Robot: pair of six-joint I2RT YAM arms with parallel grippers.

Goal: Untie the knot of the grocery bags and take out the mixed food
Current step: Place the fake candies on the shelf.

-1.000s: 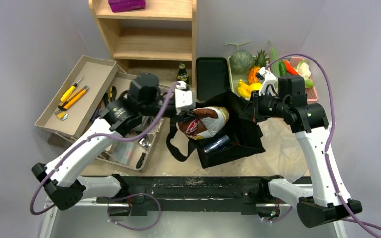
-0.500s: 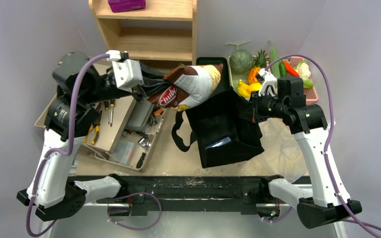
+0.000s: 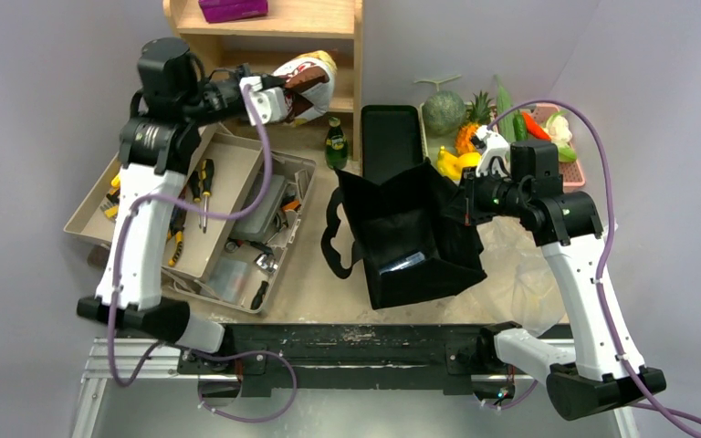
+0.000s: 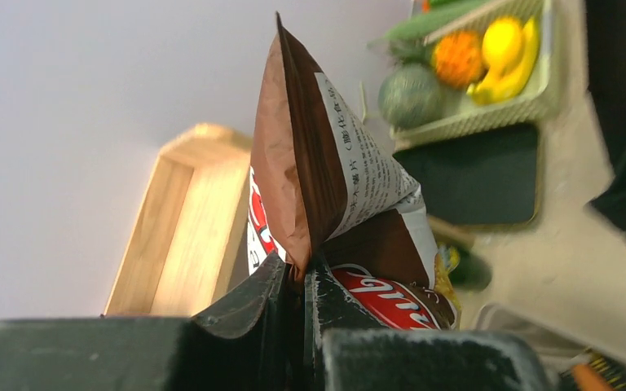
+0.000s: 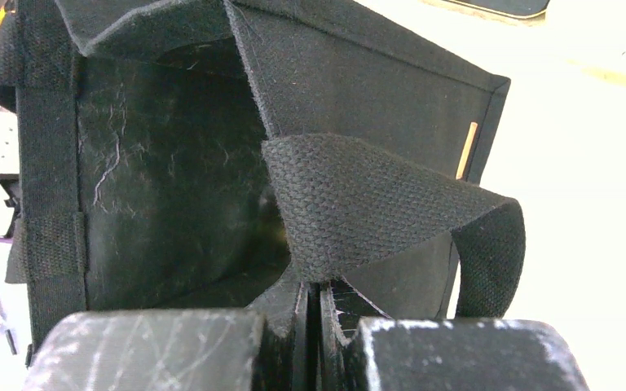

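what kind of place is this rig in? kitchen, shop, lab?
Most likely a lab test bench staged with household props: bare grey walls, a lone wooden shelf unit, a tool tray and loose produce sharing one table with two bolted-down arms.

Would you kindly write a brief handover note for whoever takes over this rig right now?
Left tool: shut on the chip packet, held up beside the wooden shelf.
Right tool: shut on the black cloth bag by its strap, holding it open.
Done: packet out; melon and other produce in the green tray; green bottle on the table.
Left: set the packet down; check the bag, something shiny shows inside; see-through plastic bag lies to its right, knot not visible.
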